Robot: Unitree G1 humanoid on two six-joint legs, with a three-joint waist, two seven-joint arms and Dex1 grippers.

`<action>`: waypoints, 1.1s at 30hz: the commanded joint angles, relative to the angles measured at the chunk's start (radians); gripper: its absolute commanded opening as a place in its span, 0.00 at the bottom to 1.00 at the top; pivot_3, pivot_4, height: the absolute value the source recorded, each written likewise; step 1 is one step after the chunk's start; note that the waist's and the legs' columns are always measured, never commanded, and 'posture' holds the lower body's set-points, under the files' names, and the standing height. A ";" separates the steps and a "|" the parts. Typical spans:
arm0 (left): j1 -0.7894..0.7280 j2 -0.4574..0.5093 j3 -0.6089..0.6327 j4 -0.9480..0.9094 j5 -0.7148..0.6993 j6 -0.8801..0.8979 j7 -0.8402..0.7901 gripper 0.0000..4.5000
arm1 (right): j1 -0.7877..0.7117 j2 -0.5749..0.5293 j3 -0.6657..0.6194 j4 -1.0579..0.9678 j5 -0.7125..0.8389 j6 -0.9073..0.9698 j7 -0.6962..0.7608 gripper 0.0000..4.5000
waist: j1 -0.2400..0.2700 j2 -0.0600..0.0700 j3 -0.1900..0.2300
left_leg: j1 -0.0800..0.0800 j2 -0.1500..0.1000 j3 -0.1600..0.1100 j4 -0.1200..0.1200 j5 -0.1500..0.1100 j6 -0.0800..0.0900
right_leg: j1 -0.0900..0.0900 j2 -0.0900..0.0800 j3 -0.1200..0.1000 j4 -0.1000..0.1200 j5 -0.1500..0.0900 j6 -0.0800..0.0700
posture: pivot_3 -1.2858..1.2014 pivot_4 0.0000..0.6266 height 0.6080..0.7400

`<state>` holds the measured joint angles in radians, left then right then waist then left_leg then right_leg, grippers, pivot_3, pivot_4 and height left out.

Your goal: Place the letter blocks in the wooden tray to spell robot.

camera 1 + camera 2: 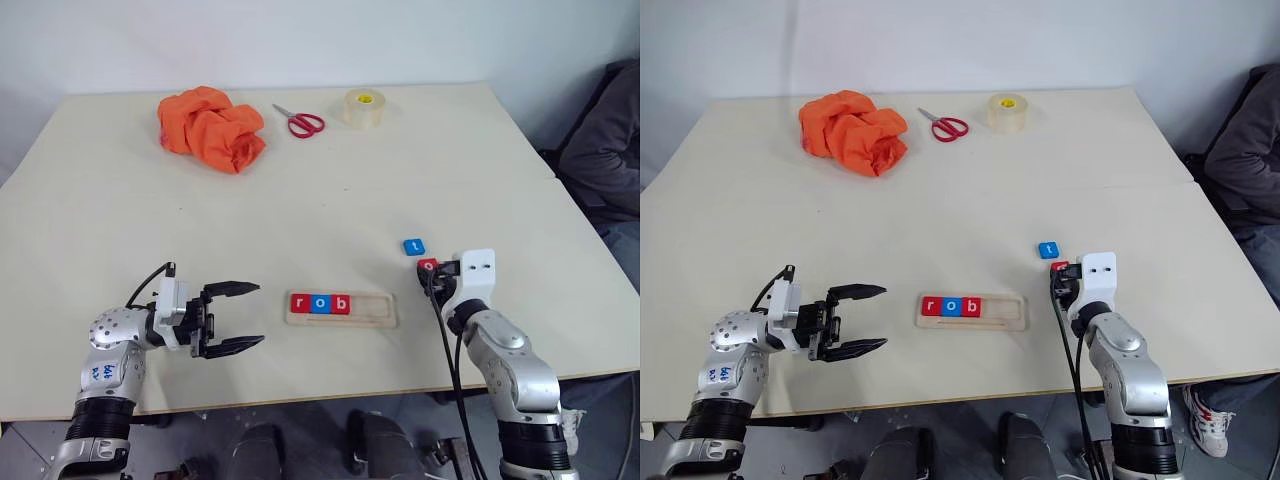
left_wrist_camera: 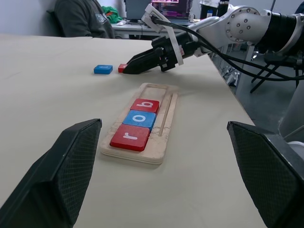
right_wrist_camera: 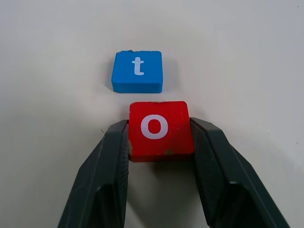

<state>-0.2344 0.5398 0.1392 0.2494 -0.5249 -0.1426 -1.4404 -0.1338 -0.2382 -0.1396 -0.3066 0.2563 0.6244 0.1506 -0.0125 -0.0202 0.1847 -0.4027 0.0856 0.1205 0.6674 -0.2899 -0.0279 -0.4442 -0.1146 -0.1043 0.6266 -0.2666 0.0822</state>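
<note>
Three letter blocks, red r (image 1: 299, 303), blue o (image 1: 320, 304) and red b (image 1: 341, 304), are sitting in the wooden tray (image 1: 380, 310) at its left end. At two o'clock from the tray, the right gripper (image 3: 160, 137) is clamping the red o block (image 3: 160, 129) on the table (image 1: 400, 170), the blue t block (image 3: 137, 71) lying just beyond. At nine o'clock, the left gripper (image 1: 238, 317) is hovering with jaws spread, grasping nothing.

The long pale wooden tray (image 1: 342, 309) lies flat, holding red r (image 1: 299, 303), blue o (image 1: 320, 304) and red b (image 1: 341, 304) tiles at its left end. At two o'clock from it, a red o tile (image 3: 160, 130) sits pinched between black fingers (image 3: 105, 175), with the blue t tile (image 3: 137, 71) just beyond.
</note>
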 commanded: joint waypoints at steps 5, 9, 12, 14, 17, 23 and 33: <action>-0.002 0.024 0.020 -0.005 -0.023 0.001 -0.030 1.00 | 0.146 0.015 -0.010 -0.369 0.035 0.222 -0.071 0.32 | 0.007 0.000 0.000 | 0.000 0.000 0.000 0.000 0.000 0.000 | 0.000 0.000 0.000 -0.001 0.000 0.000 | 0.52 0.24 1.00; -0.002 0.022 0.019 -0.008 -0.021 0.003 -0.031 1.00 | 0.200 0.059 0.024 -0.427 0.024 0.277 -0.112 0.32 | 0.006 0.000 0.000 | 0.000 0.000 -0.001 0.000 0.000 0.000 | 0.000 0.000 0.000 -0.001 0.000 0.000 | 0.52 0.24 1.00; 0.001 0.022 0.018 -0.011 -0.021 0.006 -0.031 1.00 | 0.199 0.081 -0.001 -0.421 0.013 0.299 -0.141 0.32 | 0.005 0.000 0.000 | 0.000 0.000 0.000 0.000 0.000 0.000 | 0.000 0.000 0.000 0.000 0.000 0.000 | 0.52 0.24 1.00; 0.002 0.023 0.018 -0.013 -0.021 0.008 -0.032 1.00 | 0.197 0.082 -0.004 -0.423 0.014 0.305 -0.144 0.32 | 0.006 0.000 0.000 | 0.000 0.000 -0.001 0.000 0.000 0.000 | 0.000 0.000 0.000 0.000 0.000 0.000 | 0.52 0.24 1.00; 0.004 0.023 0.019 -0.015 -0.021 0.010 -0.033 1.00 | 0.196 0.083 -0.002 -0.423 0.020 0.304 -0.141 0.32 | 0.006 0.000 0.000 | 0.000 0.000 -0.001 0.000 0.000 0.000 | 0.000 0.000 0.000 -0.001 0.000 0.000 | 0.52 0.24 1.00; 0.005 0.022 0.021 -0.019 -0.021 0.010 -0.029 1.00 | 0.195 0.014 -0.008 -0.460 0.047 0.282 -0.057 0.79 | 0.006 0.000 0.000 | 0.000 0.000 -0.001 0.000 0.000 0.000 | 0.000 0.000 0.000 -0.001 0.000 0.000 | 0.52 0.24 1.00; 0.001 0.010 0.015 -0.010 -0.019 -0.006 -0.036 1.00 | 0.130 -0.402 -0.028 -0.360 0.096 0.190 0.324 1.00 | 0.007 0.000 0.000 | 0.000 0.000 -0.001 0.000 0.000 0.000 | 0.000 0.000 0.000 -0.001 0.000 0.000 | 0.52 0.24 1.00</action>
<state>-0.2317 0.5511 0.1461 0.2529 -0.5255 -0.1354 -1.4672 0.0112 -0.5993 -0.1483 -0.6786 0.3422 0.8598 0.4021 -0.0052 -0.0205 0.1846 -0.4028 0.0855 0.1198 0.6673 -0.2900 -0.0276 -0.4441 -0.1145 -0.1045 0.6253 -0.2668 0.0818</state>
